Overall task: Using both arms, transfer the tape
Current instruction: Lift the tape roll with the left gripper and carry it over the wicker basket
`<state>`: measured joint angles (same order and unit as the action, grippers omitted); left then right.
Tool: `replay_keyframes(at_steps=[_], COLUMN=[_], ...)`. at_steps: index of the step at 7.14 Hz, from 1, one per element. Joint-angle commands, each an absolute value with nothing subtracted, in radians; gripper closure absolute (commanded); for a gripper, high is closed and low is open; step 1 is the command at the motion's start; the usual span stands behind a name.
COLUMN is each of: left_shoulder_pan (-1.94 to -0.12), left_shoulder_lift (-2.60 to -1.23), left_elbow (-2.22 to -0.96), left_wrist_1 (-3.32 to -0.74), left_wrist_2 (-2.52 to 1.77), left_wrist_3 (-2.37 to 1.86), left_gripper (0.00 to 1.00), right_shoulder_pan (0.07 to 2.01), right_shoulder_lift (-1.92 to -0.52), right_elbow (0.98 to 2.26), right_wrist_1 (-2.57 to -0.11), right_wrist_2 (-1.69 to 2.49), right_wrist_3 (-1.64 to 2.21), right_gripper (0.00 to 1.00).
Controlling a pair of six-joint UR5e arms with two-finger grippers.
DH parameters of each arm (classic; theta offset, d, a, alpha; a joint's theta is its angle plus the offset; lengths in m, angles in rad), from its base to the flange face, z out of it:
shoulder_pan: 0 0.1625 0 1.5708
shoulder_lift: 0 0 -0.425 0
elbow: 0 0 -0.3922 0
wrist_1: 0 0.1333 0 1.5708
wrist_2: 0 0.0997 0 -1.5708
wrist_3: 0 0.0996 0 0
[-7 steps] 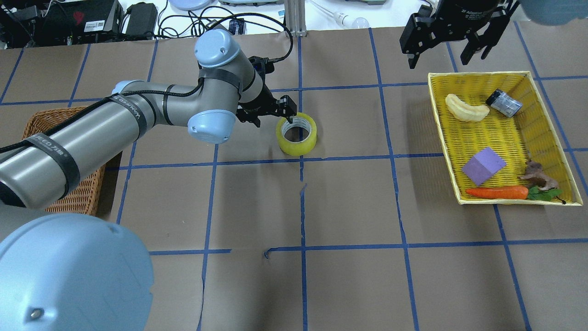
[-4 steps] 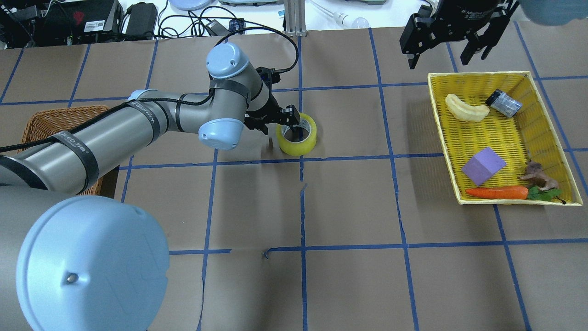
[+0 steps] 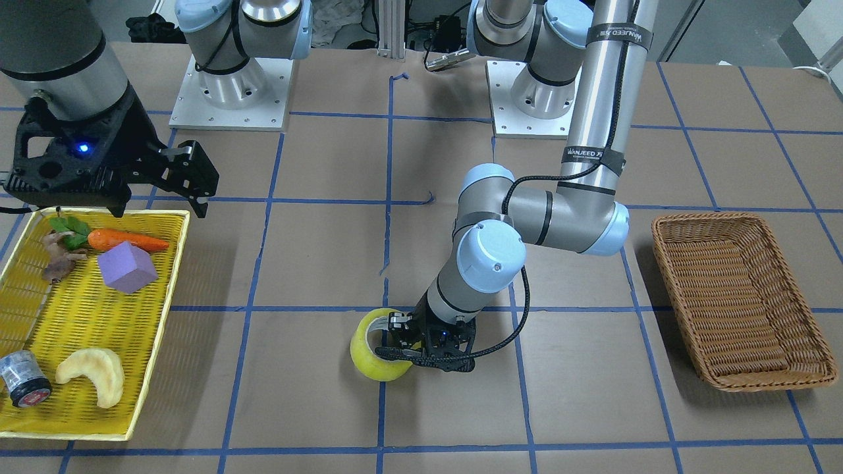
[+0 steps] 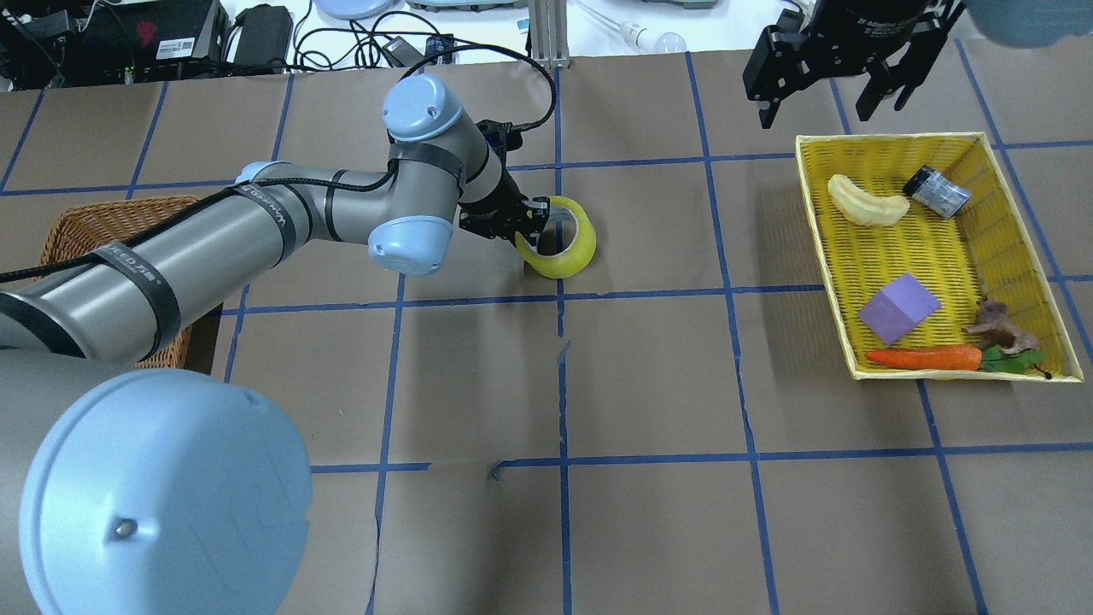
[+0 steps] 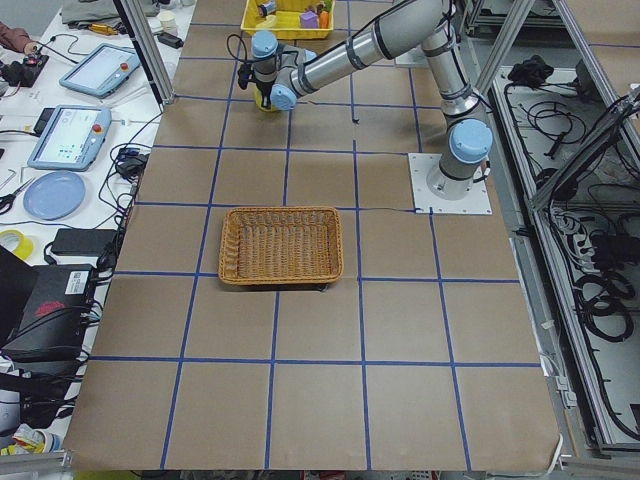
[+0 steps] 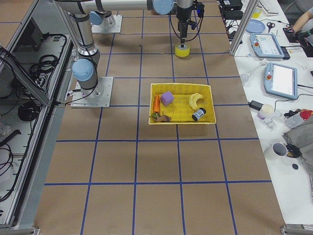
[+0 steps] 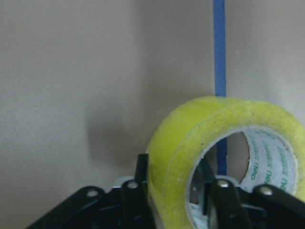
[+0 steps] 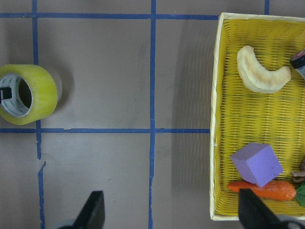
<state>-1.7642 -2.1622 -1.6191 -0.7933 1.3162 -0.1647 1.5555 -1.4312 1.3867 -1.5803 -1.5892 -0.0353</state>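
Note:
The yellow tape roll (image 4: 570, 249) is tipped up on its edge near the table's middle. It also shows in the front view (image 3: 370, 359) and the left wrist view (image 7: 190, 129). My left gripper (image 4: 529, 220) is shut on the roll's wall, with one finger in the core and one outside (image 7: 136, 191). I cannot tell whether the roll's low edge touches the table. My right gripper (image 4: 815, 109) is open and empty, high above the far corner of the yellow basket. Its wrist view shows the tape (image 8: 40, 90) at the left.
A yellow basket (image 4: 820, 248) on the right holds a carrot (image 4: 922, 357), a purple block (image 4: 898, 309), a pale crescent (image 4: 867, 203) and a small dark cylinder (image 4: 937, 191). An empty wicker basket (image 3: 737, 296) stands on my left side.
My left gripper has shut on the tape's wall and tipped the roll up from lying flat. The left arm shifted slightly right. The right arm has not moved.

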Motion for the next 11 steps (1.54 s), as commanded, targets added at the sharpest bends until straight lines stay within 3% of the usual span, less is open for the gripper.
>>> replay_keyframes(at_steps=[1,3,5,9,11], left_shoulder_pan=[-1.756,-1.676,-1.478,-0.992,-0.918], left_shoulder_lift=[-2.11,-2.034,-1.973,-1.976,-2.026], left_elbow=[-1.559,-1.369,-1.284,-1.333,-1.392], left_wrist_1=[-0.889,-1.238,-1.453,-1.491,-1.423], left_wrist_2=[1.295,1.388,1.428,1.543,1.549], left_wrist_3=[-0.198,-0.151,0.059,0.626,0.675], left_gripper=[1.0,1.0,1.0,1.0,1.0], right_shoulder_pan=[1.555,1.555,1.555,1.555,1.555], right_shoulder_lift=[-1.431,-1.431,-1.431,-1.431,-1.431], right_elbow=[1.387,1.388,1.387,1.387,1.387], right_wrist_1=[-1.58,-1.58,-1.58,-1.582,-1.58], right_wrist_2=[-1.589,-1.589,-1.589,-1.589,-1.589], right_wrist_3=[-0.037,-0.037,-0.037,-0.035,-0.035], right_gripper=[0.0,0.0,0.0,0.0,0.0])
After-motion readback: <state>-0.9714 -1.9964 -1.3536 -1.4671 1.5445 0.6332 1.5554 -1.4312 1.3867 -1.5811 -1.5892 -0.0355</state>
